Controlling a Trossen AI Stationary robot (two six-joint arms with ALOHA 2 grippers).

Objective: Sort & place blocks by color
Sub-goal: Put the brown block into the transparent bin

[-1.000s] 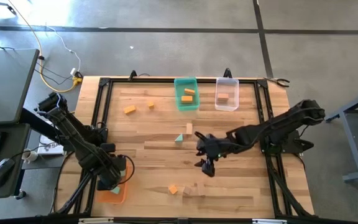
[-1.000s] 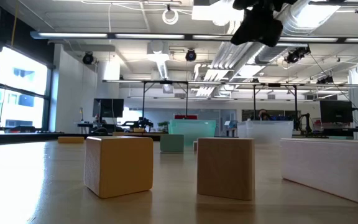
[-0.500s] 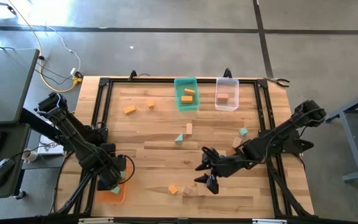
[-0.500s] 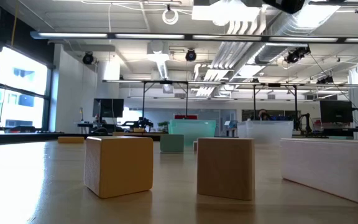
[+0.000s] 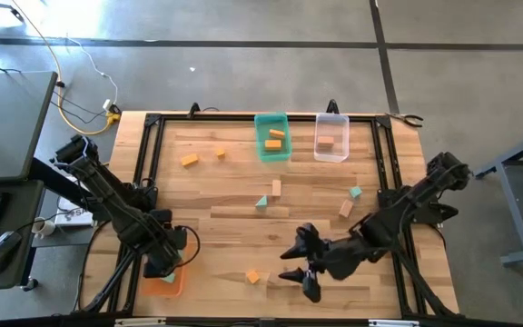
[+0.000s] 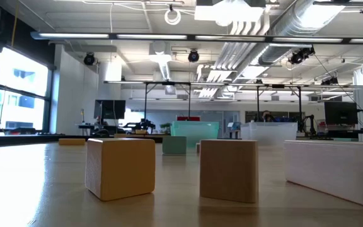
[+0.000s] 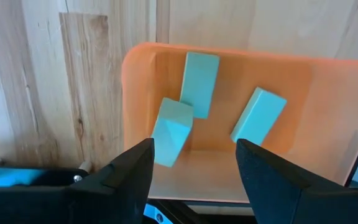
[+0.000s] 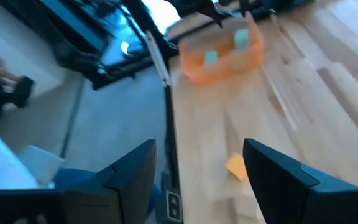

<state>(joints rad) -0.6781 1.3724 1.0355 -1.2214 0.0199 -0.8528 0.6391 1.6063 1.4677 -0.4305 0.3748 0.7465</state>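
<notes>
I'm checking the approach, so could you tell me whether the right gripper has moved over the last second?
Yes. The right gripper has moved toward the table's near edge, away from the teal bin.

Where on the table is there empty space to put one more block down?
Bare wood lies between the orange blocks and the orange bin, and right of the clear bin. It is crowded near the front, where the right gripper hangs by an orange cube and tan blocks.
</notes>
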